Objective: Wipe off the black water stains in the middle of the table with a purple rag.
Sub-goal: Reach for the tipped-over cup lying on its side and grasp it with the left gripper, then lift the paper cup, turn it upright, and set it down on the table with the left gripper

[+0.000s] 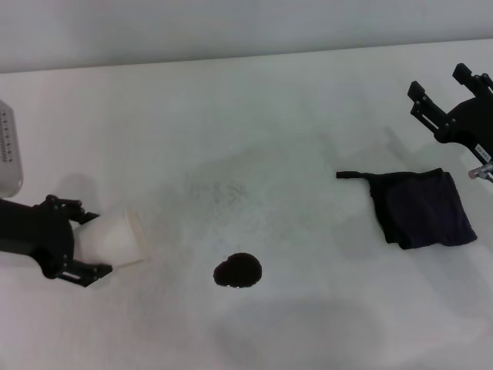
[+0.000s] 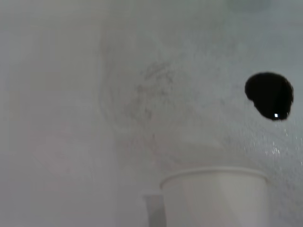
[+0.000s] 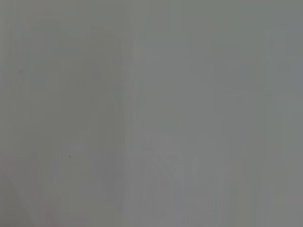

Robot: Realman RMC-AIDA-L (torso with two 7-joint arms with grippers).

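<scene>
On the white bench [image 1: 308,116], the black water stains [image 1: 238,270] form one glossy blot at about 6 o'clock from centre. The purple rag [image 1: 422,208] lies flat at 3 o'clock, well apart from it. The left pincer [image 1: 91,244], at 8 o'clock, is open around a white cup [image 1: 123,239]. The right pincer [image 1: 445,86], spread, hovers at 2 o'clock, beyond the rag.

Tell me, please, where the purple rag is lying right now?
In the head view the purple rag lies flat on the table at the robot's right, just below the right gripper and well apart from the black water stains.
</scene>
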